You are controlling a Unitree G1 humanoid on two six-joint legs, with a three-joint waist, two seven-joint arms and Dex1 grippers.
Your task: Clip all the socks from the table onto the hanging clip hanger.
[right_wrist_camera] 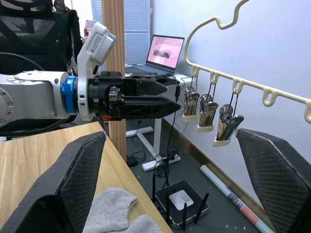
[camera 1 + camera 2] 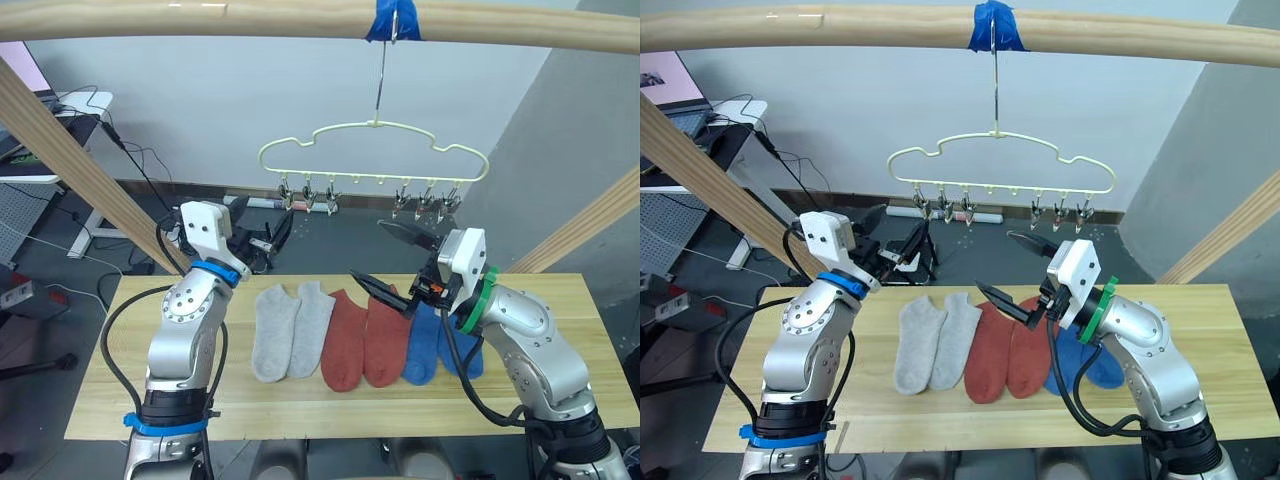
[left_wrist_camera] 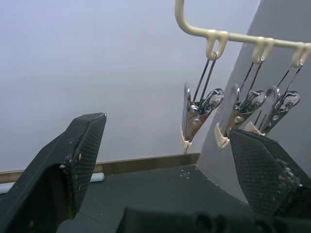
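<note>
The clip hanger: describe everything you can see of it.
The clip hanger is a thin pale yellow wire frame with a cloud-shaped outline. Its long metal hook rises to a round wooden pole, where blue tape wraps the spot. Small loops run along its lower bar; six metal clips with pale tips hang from them, three near each end, and the middle loops are bare. No clip holds a sock. It hangs level above the table's far edge, and neither gripper touches it.

Six socks are lying on the table (image 2: pixel 560 300): two grey socks (image 2: pixel 290 328), two rust red socks (image 2: pixel 364 338) and two blue socks (image 2: pixel 432 342). One clip hanger (image 2: pixel 375 150) is hanging above the table, carrying six metal clips (image 2: pixel 307 193).
</note>
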